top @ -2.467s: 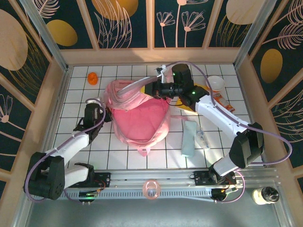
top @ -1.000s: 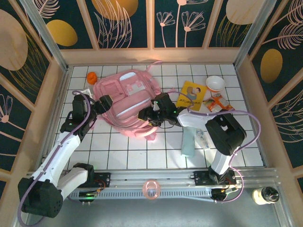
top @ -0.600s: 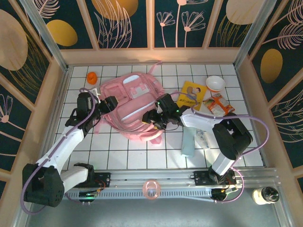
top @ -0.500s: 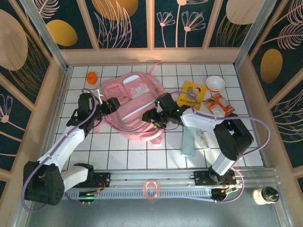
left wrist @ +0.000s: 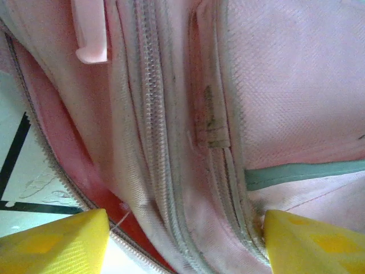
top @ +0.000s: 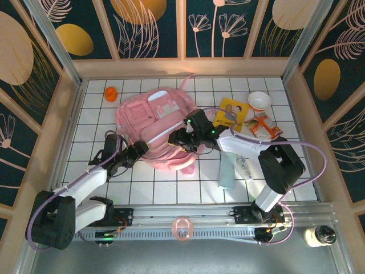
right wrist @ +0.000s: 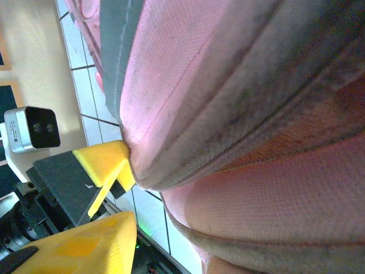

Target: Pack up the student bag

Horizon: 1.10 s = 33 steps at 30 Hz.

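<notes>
Closing step, apparently: the left gripper [top: 137,153], jaws wide, straddled the student bag [top: 157,123] at 7 o'clock. The right gripper [top: 181,137] sat at 4 o'clock, hold indeterminate. The next move likely required closing the mouth.

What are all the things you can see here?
bag: one, pink, middle of the table
small thing: one, orange, far left corner, too small to name
booklet: one, yellow, right of the bag
bowl: one, white, far right
packet: one, orange, just nearer than the bowl
pouch: one, pale green, near right
clear thing: one, see-through, beside the pouch
ring: one, pink, on the near rail
jar: one, cream, near right corner
table: one, white tiles
left tool: one, black, open at the bag's near left edge
right tool: one, black, at the bag's right edge
</notes>
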Tool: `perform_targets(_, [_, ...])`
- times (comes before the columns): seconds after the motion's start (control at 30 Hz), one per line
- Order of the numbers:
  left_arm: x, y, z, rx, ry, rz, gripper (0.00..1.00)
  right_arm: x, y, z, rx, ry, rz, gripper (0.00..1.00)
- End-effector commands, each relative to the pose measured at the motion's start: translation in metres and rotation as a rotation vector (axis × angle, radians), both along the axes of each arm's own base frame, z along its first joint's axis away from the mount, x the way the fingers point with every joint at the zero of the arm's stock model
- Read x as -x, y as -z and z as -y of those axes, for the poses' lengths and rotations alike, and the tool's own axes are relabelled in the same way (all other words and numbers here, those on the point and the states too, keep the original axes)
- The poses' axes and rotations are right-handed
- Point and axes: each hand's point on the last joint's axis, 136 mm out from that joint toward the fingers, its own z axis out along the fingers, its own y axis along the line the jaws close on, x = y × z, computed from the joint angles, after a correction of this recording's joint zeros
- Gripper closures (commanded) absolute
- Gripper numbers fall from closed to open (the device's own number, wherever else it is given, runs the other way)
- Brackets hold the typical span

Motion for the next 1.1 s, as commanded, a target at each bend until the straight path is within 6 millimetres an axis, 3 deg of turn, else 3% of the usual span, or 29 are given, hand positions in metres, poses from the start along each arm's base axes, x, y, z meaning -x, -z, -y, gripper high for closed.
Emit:
perform_targets(0.0, [-0.013,-0.026,0.008,0.125,-0.044,0.081,0.29,-0.010,-0.032,-0.020,-0.090,-0.012,0.068,0.49])
perform_targets(0.13, [-0.022,-0.040,0.017,0.222,-0.045,0.125,0.34,-0.005,-0.034,-0.027,-0.101,-0.029,0.070,0.51])
perform_targets(0.27, [-0.028,-0.038,0.019,0.223,-0.047,0.129,0.45,0.000,-0.038,-0.035,-0.132,-0.053,0.071,0.52])
perform_targets(0.33, [-0.031,-0.041,0.021,0.242,-0.044,0.138,0.60,0.001,-0.037,-0.036,-0.133,-0.057,0.069,0.52])
perform_targets(0.37, [-0.033,-0.043,0.022,0.254,-0.045,0.143,0.76,0.001,-0.035,-0.035,-0.130,-0.057,0.069,0.52])
perform_targets(0.43, [-0.037,-0.048,0.020,0.246,-0.063,0.156,0.97,0.000,-0.032,-0.031,-0.114,-0.049,0.064,0.51])
perform_targets(0.47, [-0.039,-0.052,0.017,0.235,-0.080,0.167,1.00,-0.001,-0.031,-0.027,-0.107,-0.041,0.061,0.49])
perform_targets(0.67, [-0.055,-0.083,-0.010,0.185,-0.203,0.262,1.00,0.010,-0.022,-0.003,-0.086,-0.025,0.012,0.40])
perform_targets(0.83, [-0.064,-0.094,-0.028,0.109,-0.240,0.291,1.00,0.023,-0.007,0.024,0.005,-0.019,-0.016,0.36])
perform_targets(1.07, [-0.051,-0.069,-0.058,-0.245,-0.192,0.189,1.00,0.037,-0.014,0.052,0.038,-0.020,-0.030,0.33])
